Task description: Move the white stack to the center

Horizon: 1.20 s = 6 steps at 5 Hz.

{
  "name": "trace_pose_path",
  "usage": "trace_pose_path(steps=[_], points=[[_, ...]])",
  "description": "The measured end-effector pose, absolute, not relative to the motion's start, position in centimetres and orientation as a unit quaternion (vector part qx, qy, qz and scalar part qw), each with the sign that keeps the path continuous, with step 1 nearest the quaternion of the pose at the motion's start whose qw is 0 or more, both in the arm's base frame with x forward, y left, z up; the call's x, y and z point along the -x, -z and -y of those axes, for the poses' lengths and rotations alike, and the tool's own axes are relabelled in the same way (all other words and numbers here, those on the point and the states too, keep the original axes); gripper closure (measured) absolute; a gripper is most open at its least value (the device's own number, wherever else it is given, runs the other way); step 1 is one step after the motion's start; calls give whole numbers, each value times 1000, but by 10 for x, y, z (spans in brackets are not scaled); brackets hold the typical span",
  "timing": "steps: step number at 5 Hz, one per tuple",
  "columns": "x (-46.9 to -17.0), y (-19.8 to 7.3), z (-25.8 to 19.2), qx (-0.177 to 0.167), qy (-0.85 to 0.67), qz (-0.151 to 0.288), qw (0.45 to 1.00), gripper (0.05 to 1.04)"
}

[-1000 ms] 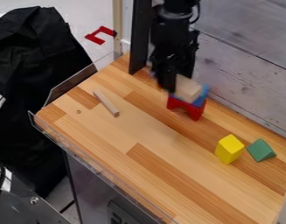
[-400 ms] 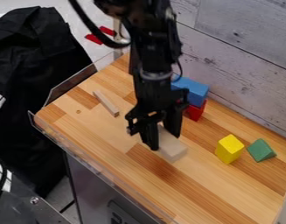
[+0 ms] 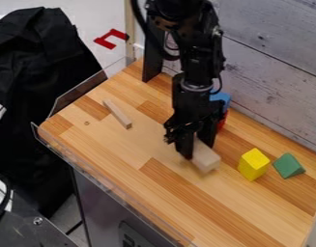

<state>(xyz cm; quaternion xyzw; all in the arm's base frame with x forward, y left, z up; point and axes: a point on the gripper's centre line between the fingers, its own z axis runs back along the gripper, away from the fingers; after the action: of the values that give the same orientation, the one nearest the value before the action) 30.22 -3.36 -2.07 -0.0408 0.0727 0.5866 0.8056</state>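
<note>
Black hand (image 3: 197, 149) pinches the pale block (image 3: 207, 159), hiding its far end.

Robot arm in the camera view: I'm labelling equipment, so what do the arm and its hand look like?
The black, jointed robot arm has chunky segments, a gray ring and a thick black cable curving alongside. Its black hand has two fingers.

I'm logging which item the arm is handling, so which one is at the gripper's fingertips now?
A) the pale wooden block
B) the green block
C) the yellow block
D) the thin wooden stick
A: the pale wooden block sits at the fingertips of the gripper, its near end sticking out toward the camera.
</note>
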Motion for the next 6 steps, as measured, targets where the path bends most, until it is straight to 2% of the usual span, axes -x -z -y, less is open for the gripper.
trace_pose_path(steps=[2,4,5,6], points=[[-315,28,25,31,-620,-61,781,546],[-296,30,23,15,-703,-54,709,546],[-285,22,18,10,-728,-28,685,546],[-280,18,18,-1,-729,-19,684,546]])
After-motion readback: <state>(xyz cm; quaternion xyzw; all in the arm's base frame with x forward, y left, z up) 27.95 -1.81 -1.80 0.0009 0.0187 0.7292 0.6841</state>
